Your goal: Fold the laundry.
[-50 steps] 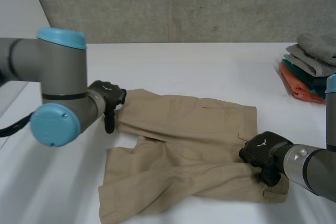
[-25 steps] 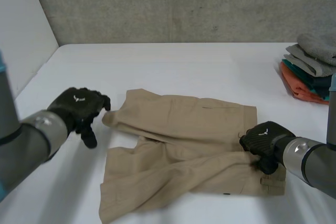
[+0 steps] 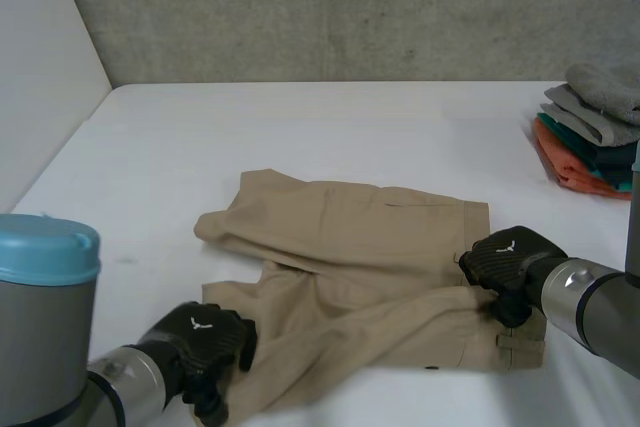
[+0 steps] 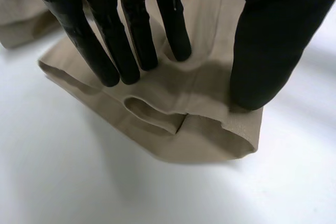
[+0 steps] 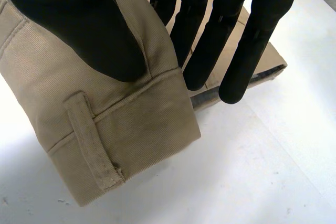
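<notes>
Nearest, at the shorts' 7 o'clock corner, the left hand (image 3: 195,337) lies on the leg hem (image 4: 210,135). Its fingers (image 4: 131,40) are straight and spread away from the thumb, pressing the cloth so that a small ruck stands between them; they are not closed round it. At 4 o'clock the right hand (image 3: 505,259) pinches the waistband (image 5: 121,124) corner, thumb on top beside a belt loop (image 5: 94,140) and fingers at the far side of the fold.

The tan shorts (image 3: 350,237) lie mid-counter, spread loosely, with the near leg wrinkled and askew. I judge no clean fold made; this looks like the start, with both near corners about to be taken across toward 12 o'clock.

Far off at 2 o'clock on the counter (image 3: 330,127) sits a pile (image 3: 590,142) of folded clothes, apparently finished.
</notes>
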### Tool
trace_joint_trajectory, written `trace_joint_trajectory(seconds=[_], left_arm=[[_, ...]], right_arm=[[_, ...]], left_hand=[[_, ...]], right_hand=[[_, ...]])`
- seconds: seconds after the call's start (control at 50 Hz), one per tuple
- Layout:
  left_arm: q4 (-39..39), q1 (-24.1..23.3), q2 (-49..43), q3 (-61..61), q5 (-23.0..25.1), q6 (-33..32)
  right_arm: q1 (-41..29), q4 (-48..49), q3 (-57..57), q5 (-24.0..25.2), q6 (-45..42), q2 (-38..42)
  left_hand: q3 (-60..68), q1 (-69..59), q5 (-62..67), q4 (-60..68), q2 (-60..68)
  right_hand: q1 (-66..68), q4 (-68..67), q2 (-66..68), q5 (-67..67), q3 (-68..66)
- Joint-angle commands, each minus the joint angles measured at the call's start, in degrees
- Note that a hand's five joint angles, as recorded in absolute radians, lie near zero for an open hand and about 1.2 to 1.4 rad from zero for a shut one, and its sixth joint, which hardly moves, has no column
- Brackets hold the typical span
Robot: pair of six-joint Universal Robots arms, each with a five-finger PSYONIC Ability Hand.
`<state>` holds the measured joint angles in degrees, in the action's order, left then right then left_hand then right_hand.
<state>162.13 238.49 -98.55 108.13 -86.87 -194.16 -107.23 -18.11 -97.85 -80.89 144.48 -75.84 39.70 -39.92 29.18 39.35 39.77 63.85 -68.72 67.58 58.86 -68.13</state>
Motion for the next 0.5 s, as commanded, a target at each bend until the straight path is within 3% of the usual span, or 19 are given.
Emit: trace_joint_trajectory(seconds=[0.02, 0.1, 0.22, 0.34, 0.5], left_arm=[[1.9, -2.1, -2.9, -1.1, -2.8, 0.7], [2.5, -2.0, -2.4, -2.6, -5.4, 0.7], [-2.9, -2.2, 9.6, -5.8, -6.6, 0.6], [-13.7, -0.6, 20.7, -11.4, -2.8, -2.1], [-28.9, 0.3, 27.0, -14.4, 4.3, -7.4]], right_arm=[[-0.1, -1.3, -0.2, -0.1, -0.3, -0.7], [-0.6, -5.1, -0.3, 0.1, -1.3, -2.3], [2.2, -15.4, 1.8, 1.1, -8.7, -9.4], [4.7, -25.9, 6.3, 3.5, -16.4, -17.6], [5.4, -37.8, 10.3, 6.9, -20.4, -23.6]], left_hand=[[38.7, -38.5, 39.2, 39.1, 38.7], [40.3, -40.1, 40.8, 40.7, 40.2], [40.3, -40.1, 40.8, 40.7, 40.2], [40.3, -40.1, 40.8, 40.7, 40.2], [40.3, -40.1, 40.8, 40.7, 40.2]], right_hand=[[16.2, -11.3, 12.4, 11.1, -11.9], [16.2, -11.3, 12.4, 11.1, -11.9], [16.2, -11.3, 12.4, 11.1, -11.9], [16.2, -11.3, 12.4, 11.1, -11.9], [16.2, -11.3, 12.4, 11.1, -11.9]])
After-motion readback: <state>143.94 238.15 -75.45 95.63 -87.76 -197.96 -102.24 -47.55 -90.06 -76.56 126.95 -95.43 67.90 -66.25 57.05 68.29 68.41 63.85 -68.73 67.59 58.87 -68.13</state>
